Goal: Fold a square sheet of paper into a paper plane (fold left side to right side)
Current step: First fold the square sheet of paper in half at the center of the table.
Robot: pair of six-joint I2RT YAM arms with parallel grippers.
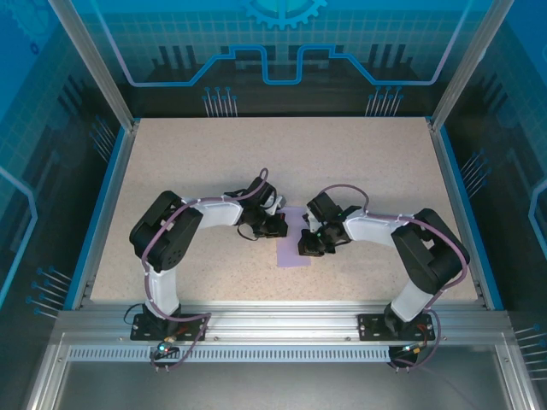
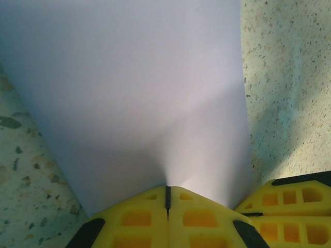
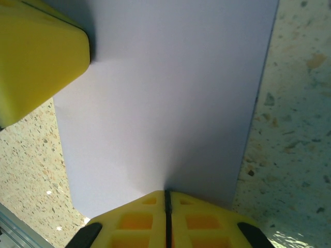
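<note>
The square sheet of paper is lavender and lies mid-table between both arms; what shows of it is a narrow upright strip. My left gripper sits at its upper left edge. In the left wrist view its yellow fingers are closed together, with the paper puckering up into their tips. My right gripper is at the sheet's right edge. In the right wrist view it is shut the same way on the paper, and a shaded crease runs from its tips. The two grippers are close together.
The speckled beige table has open room to the far side and both flanks. Blue rails border it, with an aluminium frame along the near edge. The left gripper's yellow finger appears in the right wrist view.
</note>
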